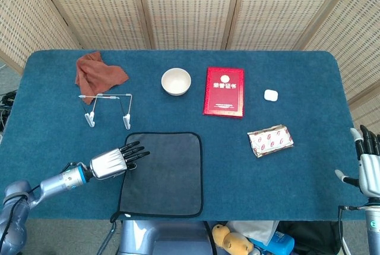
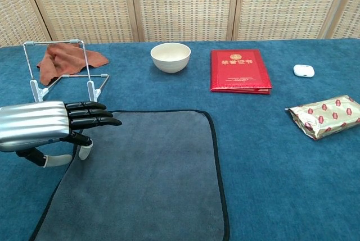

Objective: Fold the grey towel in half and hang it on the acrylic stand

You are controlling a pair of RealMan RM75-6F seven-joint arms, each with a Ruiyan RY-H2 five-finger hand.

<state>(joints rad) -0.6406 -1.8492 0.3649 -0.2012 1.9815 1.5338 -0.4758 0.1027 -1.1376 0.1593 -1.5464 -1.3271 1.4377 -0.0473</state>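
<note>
Grey towel (image 1: 161,173) lies flat on the surface just ahead of the left hand (image 1: 116,160), thumb & index finger bent down, other fingers straight, tips over its edge. IMO pinch that near corner first, then fold twd the far side. Acrylic stand (image 1: 107,107) sits beyond the hand.

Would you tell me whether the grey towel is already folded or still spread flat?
Spread flat: the grey towel lies as one open square, all black-trimmed edges visible, beside the left hand.
</note>
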